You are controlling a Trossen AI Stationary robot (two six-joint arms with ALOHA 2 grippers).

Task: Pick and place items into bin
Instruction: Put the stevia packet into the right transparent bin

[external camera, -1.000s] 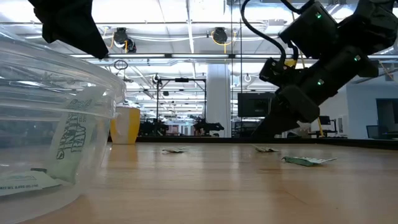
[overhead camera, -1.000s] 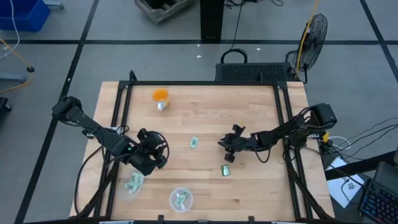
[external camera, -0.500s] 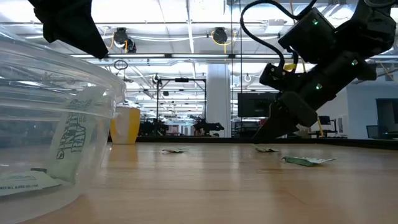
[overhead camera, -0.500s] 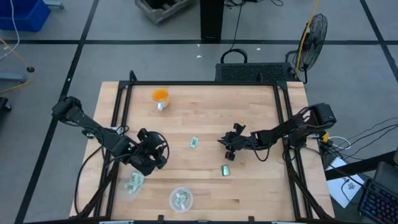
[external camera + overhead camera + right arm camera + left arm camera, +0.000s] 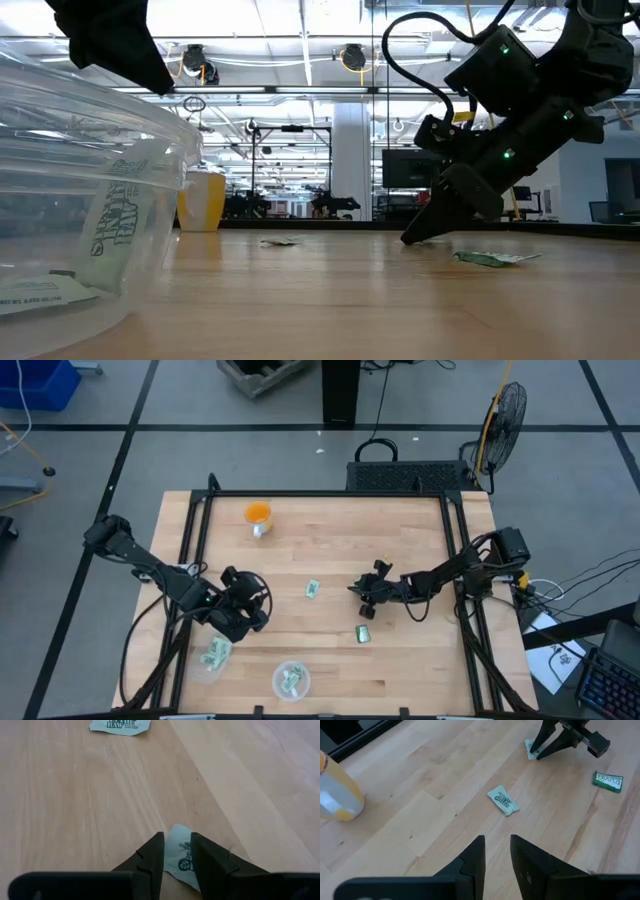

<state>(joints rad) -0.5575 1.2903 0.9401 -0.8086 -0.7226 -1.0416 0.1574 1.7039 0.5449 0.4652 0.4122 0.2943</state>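
Note:
My right gripper [image 5: 360, 598] is low over the table's middle, its fingertips down at a pale green and white packet [image 5: 178, 854] that lies flat on the wood. The left wrist view shows the same packet [image 5: 532, 748] at its tips. My left gripper [image 5: 247, 612] hangs part open and empty over the table's left near part. Two more packets lie flat on the table, one pale [image 5: 313, 589] and one darker green [image 5: 364, 633]. The round clear bin [image 5: 291, 680] by the near edge holds packets. My right gripper comes at the packet slanting down from the table's right. Its two fingertips [image 5: 152, 851] close on one edge of the packet [image 5: 176, 834], and part of the packet runs under one finger. The packet still lies flat on the table.
A yellow and white mug, orange inside, stands near the far left. A second clear container with packets [image 5: 213, 655] sits near the left near corner. In the low view the bin's wall [image 5: 90, 200] fills the left side. Black rails [image 5: 190, 550] border the table.
My right gripper has come down and a little toward the table's left, until its fingertips reached the table at the packet. The packets have stayed where they were.

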